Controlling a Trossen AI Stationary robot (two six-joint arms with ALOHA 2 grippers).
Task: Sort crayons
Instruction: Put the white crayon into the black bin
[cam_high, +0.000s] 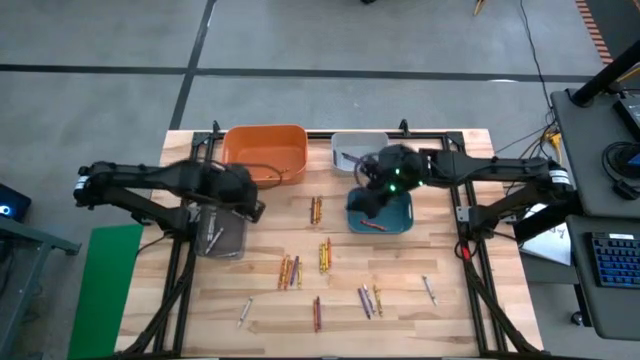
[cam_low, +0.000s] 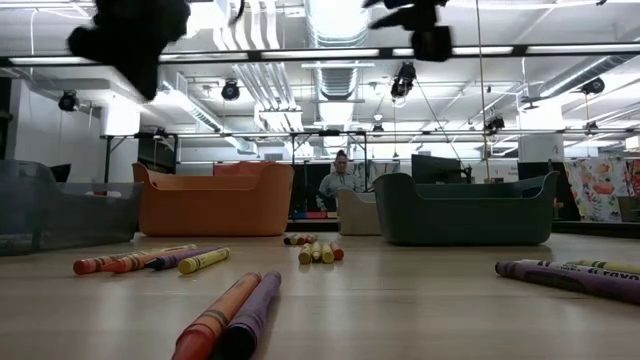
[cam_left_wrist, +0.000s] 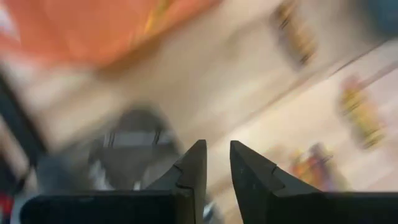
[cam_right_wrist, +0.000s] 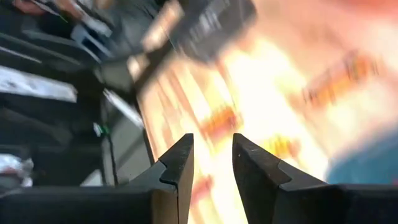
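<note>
Crayons (cam_high: 323, 255) (seemingly loose) between grippers

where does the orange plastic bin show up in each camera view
High view: orange plastic bin at the table's far edge, left of centre.
Low view: orange bin left of centre, behind the loose crayons.
Left wrist view: blurred orange mass at the top left.
Right wrist view: cannot tell.
Shared landmark: the dark teal plastic bin, to its right.
</note>
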